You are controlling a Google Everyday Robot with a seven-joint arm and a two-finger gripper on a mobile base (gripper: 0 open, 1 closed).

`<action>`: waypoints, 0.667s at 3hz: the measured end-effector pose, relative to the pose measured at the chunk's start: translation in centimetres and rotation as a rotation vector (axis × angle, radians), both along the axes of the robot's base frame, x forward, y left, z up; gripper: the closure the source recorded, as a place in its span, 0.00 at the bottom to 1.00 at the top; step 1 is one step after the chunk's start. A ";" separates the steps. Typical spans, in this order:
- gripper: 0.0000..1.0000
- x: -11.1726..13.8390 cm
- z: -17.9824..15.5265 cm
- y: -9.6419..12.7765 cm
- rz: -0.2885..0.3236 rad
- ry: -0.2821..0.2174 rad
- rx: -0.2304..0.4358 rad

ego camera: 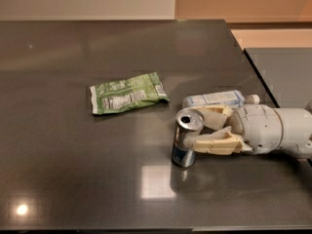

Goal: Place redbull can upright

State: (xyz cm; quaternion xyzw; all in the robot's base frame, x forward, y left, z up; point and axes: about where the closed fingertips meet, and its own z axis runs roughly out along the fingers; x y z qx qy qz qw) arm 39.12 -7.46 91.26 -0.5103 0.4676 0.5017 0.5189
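Note:
The redbull can (pixel 183 145), slim and silver-and-blue with a shiny pull-tab top, stands upright on the dark table (pixel 73 169), right of centre. My gripper (pixel 196 128) reaches in from the right. Its two cream fingers (pixel 212 143) sit on either side of the can's upper half, opening. The white wrist housing (pixel 265 129) lies behind the fingers, low over the table.
A clear plastic bottle (pixel 214 99) with a white cap and pale blue label lies on its side just behind the gripper. A green snack bag (pixel 127 93) lies flat to the left rear of the can. The table's right edge (pixel 258 72) runs close to the arm.

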 end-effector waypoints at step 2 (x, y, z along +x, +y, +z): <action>0.00 -0.1 0.2 0.4 0.008 -0.003 -0.001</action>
